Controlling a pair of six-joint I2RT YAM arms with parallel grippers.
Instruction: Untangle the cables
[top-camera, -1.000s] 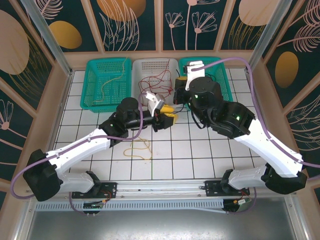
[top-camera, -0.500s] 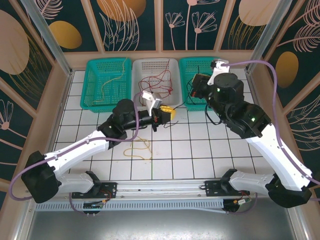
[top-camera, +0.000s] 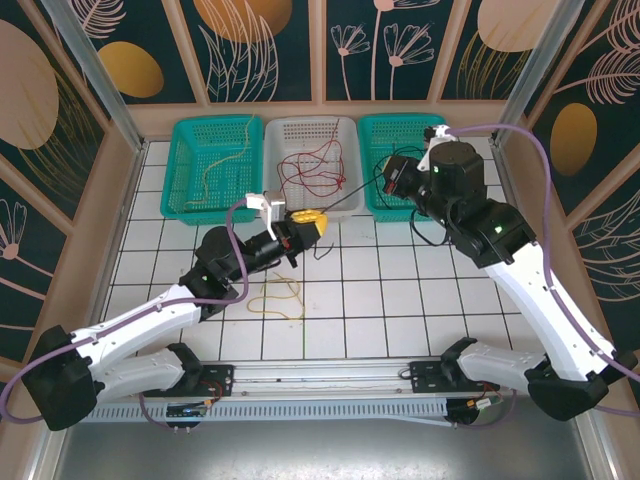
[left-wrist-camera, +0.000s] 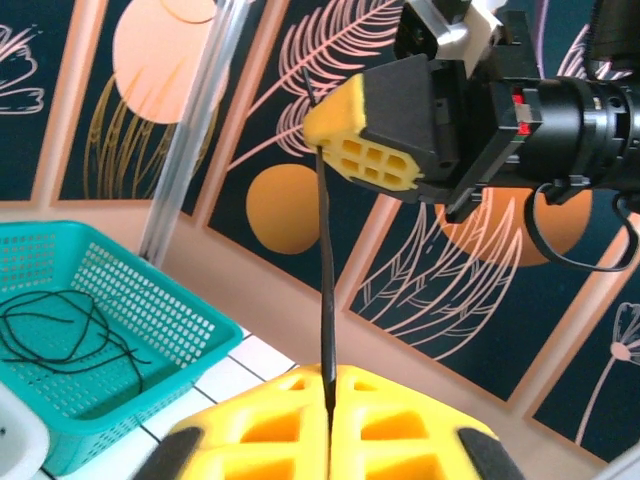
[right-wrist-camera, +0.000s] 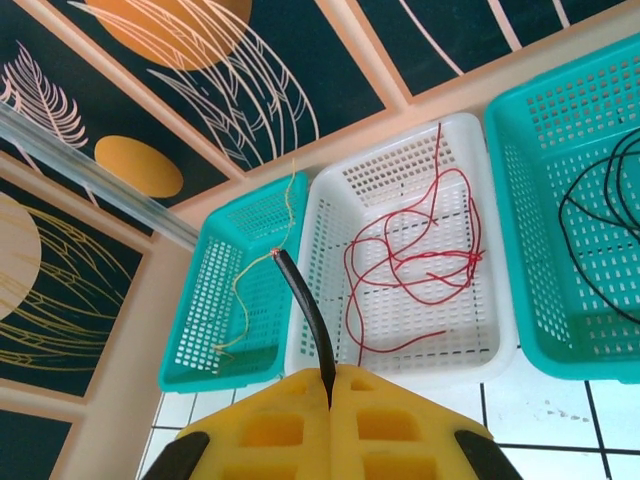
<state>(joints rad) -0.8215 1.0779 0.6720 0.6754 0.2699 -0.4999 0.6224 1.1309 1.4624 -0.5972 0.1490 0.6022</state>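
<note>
Thin black cable (left-wrist-camera: 326, 270), judged light and limp, is pinched by left gripper (left-wrist-camera: 330, 390) and, near its end, right gripper (right-wrist-camera: 330, 385).

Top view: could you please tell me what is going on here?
Both arms hold one black cable pulled straight between them above the table. The left pincer is shut on it, and the right pincer is shut near its end. Red cables lie in the white basket, a yellow cable in the left basket, and a second black cable in the right basket. A loose yellow cable lies on the table.
</note>
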